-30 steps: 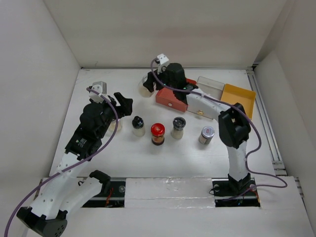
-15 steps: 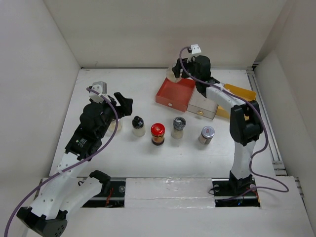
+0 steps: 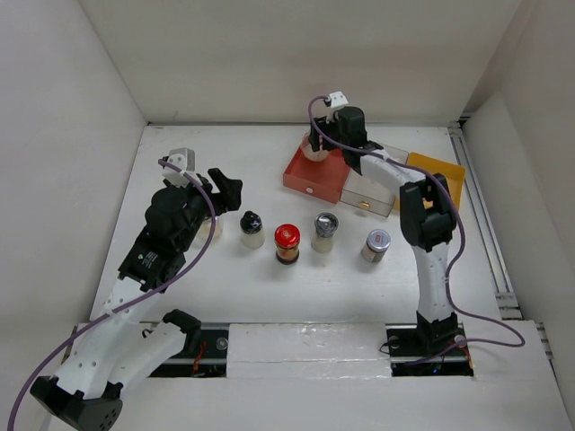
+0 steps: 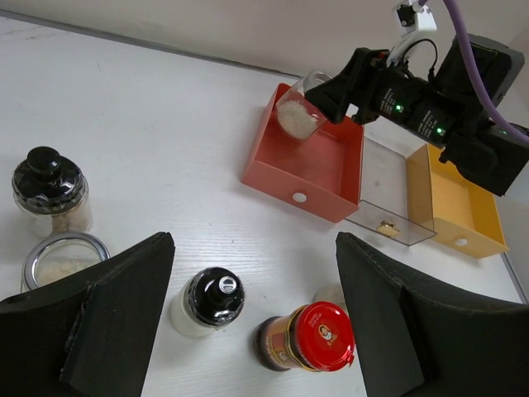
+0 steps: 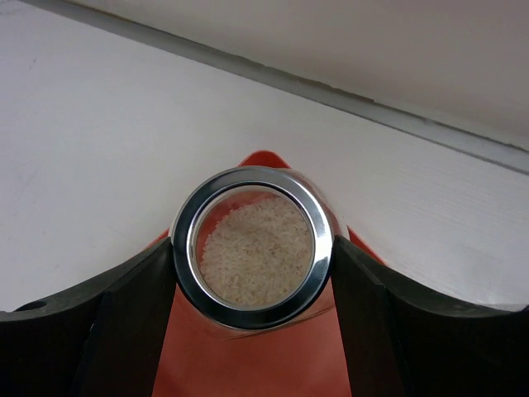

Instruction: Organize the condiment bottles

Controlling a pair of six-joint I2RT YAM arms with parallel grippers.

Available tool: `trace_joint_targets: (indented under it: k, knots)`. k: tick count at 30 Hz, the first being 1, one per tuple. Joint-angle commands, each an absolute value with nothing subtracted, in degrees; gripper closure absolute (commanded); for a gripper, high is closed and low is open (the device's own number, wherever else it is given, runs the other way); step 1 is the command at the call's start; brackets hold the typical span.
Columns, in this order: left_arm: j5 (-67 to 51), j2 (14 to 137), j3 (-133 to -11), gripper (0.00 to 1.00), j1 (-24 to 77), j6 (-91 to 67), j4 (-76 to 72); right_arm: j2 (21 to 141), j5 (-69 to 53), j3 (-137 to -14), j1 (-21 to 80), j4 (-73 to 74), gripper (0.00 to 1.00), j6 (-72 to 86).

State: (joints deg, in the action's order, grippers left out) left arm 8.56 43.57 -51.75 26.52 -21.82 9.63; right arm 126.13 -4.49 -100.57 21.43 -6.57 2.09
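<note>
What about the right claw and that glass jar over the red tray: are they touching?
Touching. The right wrist view shows the right gripper with its fingers pressed against both sides of the jar, at its silver rim.

The top camera hangs high behind both arm bases and looks down over the whole table [image 3: 225, 296] from afar. The left wrist camera faces forward and down between the wide-set left fingers [image 4: 116, 314], at middling range. Well beyond its jaws lie the red tray [image 4: 310, 174] and the silver-rimmed jar [image 4: 299, 116]. The right wrist camera sits very close, peering down between the right fingers [image 5: 99, 331] onto that same jar, held between its jaws with the tray beneath. All three views share tray and jar.
</note>
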Motion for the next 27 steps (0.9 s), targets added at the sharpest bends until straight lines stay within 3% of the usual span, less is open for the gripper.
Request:
trace_joint_targets:
  k: [1,10,12,19,27]
  knots:
    - [7.9,43.2,-51.9,0.25,26.4,-21.0,7.1,126.2,-3.6,-107.7,22.5,-10.8,0.48,-0.9]
    - [7.9,43.8,-51.9,0.25,26.4,-21.0,7.1,127.4,-2.5,-106.4,23.0,-9.7,0.29,-2.3]
    - [7.9,43.8,-51.9,0.25,26.4,-21.0,7.1,127.4,-2.5,-106.3,23.6,-9.7,0.21,-2.3]
    - [7.9,43.8,-51.9,0.25,26.4,-21.0,7.1,123.3,-1.4,-104.1,23.6,-9.7,0.09,-2.3]
    - [9.7,43.2,-51.9,0.25,26.4,-21.6,7.6,110.9,-4.7,-97.4,26.0,-9.1,0.09,-3.0]
